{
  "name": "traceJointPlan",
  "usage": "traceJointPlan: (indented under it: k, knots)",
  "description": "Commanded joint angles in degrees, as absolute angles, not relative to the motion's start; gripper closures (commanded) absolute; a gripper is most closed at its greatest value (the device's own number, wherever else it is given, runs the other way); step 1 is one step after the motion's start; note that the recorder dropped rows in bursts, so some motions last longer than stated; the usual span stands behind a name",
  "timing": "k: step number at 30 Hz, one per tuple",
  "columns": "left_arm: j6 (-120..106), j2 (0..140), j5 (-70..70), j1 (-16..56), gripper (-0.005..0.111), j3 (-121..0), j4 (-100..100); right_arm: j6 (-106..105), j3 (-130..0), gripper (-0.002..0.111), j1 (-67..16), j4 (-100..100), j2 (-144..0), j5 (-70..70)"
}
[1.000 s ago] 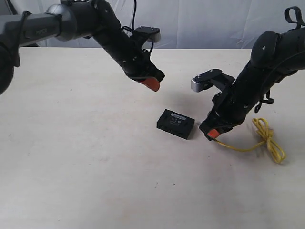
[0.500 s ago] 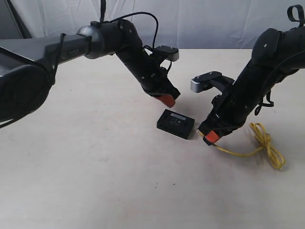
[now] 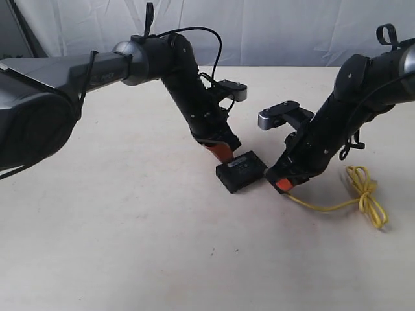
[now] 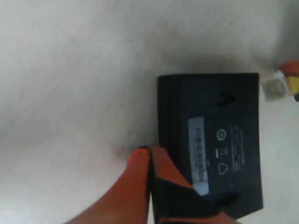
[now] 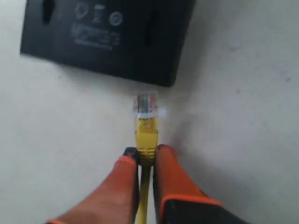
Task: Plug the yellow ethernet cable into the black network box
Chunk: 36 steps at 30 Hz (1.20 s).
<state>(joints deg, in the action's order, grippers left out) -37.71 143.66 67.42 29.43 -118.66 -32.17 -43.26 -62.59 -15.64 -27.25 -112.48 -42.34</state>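
Observation:
The black network box (image 3: 240,170) lies flat mid-table, its white label strip (image 4: 198,154) facing up. My left gripper (image 3: 220,152) is shut, its orange fingertips (image 4: 140,161) pressed together against the box's (image 4: 210,140) edge, holding nothing. My right gripper (image 3: 283,184) is shut on the yellow ethernet cable (image 3: 337,202) just behind its clear plug (image 5: 147,105). The plug points at the box's side (image 5: 121,70) and sits a short gap away from it. The cable's knotted part (image 3: 366,194) trails on the table to the right.
The pale table (image 3: 130,246) stretches wide toward the front and left. A white curtain (image 3: 292,32) hangs behind the table. Both black arms lean over the middle, close on either side of the box.
My left gripper has come down and right to the box's edge, and the box has turned slightly. My right gripper with the cable stayed close to the box.

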Motion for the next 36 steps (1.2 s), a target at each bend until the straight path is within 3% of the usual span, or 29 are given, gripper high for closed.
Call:
traceJointPlan:
  k: [1,21,36]
  knots:
    - [-38.0,143.6,68.3,29.2,0.107,-118.9,-31.5,-43.0,-63.1,0.109,-15.4,-27.6,-113.4,-34.6]
    - [-34.5,143.6,66.8,26.4,0.107,-118.9,-35.2,-42.5,-72.4,0.109,-16.2,-12.3,-113.5,-53.8]
    - [-33.1,143.7,66.6,27.0,0.107,-118.9,-34.6,-38.3,-72.3,0.109,-22.0,-8.0,-116.8,-52.2]
